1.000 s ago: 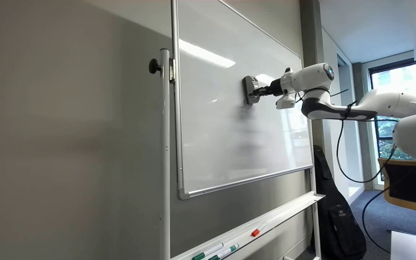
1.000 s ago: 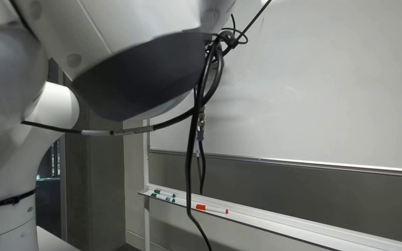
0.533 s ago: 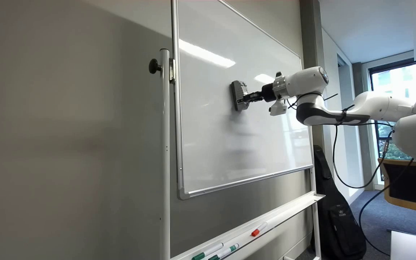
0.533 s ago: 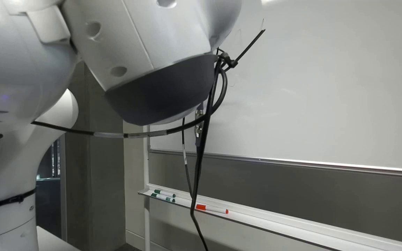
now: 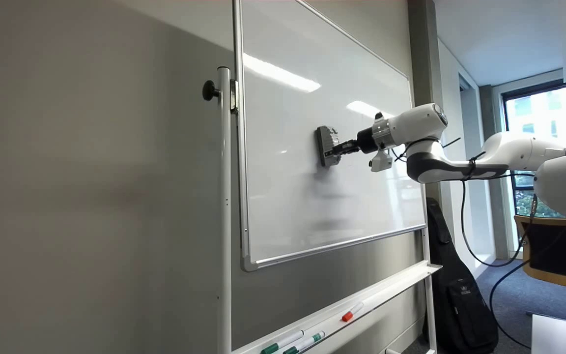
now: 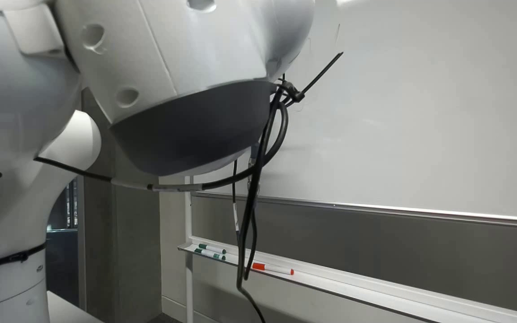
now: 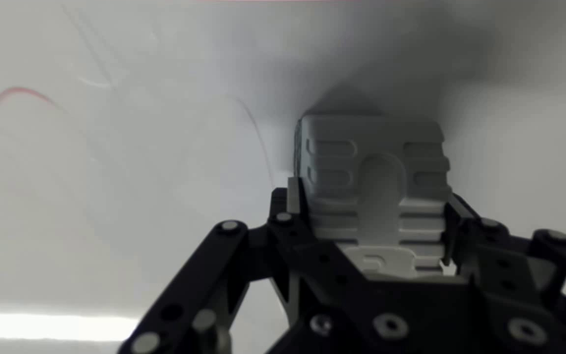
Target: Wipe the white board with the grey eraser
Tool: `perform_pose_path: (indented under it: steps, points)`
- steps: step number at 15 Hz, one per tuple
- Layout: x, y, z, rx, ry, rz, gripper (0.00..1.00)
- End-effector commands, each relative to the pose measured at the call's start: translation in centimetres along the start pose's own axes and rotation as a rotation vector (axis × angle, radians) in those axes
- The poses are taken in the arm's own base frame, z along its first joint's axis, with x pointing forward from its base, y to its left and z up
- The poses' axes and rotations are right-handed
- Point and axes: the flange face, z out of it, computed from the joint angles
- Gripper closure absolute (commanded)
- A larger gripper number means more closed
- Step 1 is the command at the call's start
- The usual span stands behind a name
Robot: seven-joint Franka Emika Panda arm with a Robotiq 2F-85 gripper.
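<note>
"Is the gripper (image 7: pixel 374 205) holding anything?"
"Yes, the eraser (image 7: pixel 376 135), pinched at both sides."
"And where is that?"
"Against the board (image 5: pixel 283 211), well in from the side edges, above the bottom one."

The eraser (image 7: pixel 379 196) sits against the board (image 5: pixel 288 172), above the tray (image 5: pixel 391 286) holding three markers (image 6: pixel 276 269).
</note>
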Motion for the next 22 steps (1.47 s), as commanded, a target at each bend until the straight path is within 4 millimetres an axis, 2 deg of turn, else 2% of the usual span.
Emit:
perform_pose_path:
  steps: [1,6,12,17,22]
  points:
    - [-4.1,2.9,2.0,-0.049,-0.108,0.018,0.62]
    - [-6.4,6.1,1.7,-0.087,-0.144,0.065,0.62]
    - [-6.9,11.4,0.3,-0.163,-0.164,0.146,0.62]
    - [-5.7,16.9,-1.5,-0.254,-0.152,0.189,0.62]
    - [-2.2,20.9,-2.9,-0.326,-0.100,0.194,0.62]
